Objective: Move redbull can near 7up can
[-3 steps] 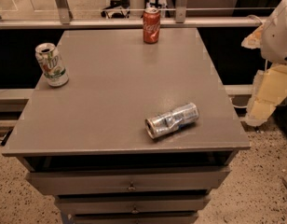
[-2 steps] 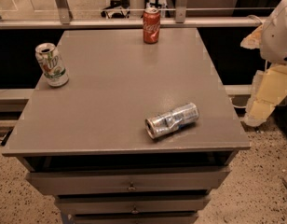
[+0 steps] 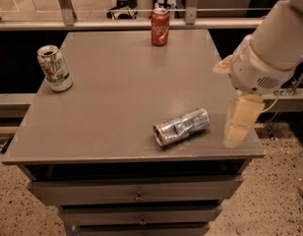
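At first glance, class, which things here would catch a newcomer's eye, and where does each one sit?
The redbull can lies on its side near the front right corner of the grey table, with the robot's pale gripper hanging just to its right, by the table's right edge. The 7up can stands upright at the left edge, and a red cola can stands at the far edge.
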Robot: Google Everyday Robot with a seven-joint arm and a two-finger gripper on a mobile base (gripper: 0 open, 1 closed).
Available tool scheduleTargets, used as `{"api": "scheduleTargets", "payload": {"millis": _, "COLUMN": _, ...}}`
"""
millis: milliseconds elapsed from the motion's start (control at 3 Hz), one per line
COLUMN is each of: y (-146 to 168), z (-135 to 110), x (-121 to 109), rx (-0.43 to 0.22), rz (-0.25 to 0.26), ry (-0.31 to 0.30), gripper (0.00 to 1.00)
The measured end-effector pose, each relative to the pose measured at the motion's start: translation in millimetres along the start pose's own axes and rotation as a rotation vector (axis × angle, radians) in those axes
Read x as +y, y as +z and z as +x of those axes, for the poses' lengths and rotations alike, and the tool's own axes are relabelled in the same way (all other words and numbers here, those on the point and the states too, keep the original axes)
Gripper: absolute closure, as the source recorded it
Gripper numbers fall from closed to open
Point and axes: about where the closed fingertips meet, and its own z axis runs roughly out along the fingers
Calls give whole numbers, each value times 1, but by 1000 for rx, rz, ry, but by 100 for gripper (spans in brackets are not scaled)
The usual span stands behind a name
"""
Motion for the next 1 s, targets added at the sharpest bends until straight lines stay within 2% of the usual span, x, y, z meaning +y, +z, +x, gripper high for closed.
{"api": "scheduleTargets", "payload": {"millis": 333, "y": 43, "z": -18, "x": 3, "rx": -35, "rz": -29, "ry": -74, "gripper": 0}}
{"api": "scheduleTargets", "payload": {"millis": 667, "y": 75, "z": -34, "x": 3, "rx": -57, "rz": -41, "ry": -120, "gripper": 0}}
{"api": "scheduleTargets", "payload": {"millis": 1000, "y": 93, "z": -43, "x": -2, "rx": -52, "rz": -44, "ry": -124, "gripper": 16}}
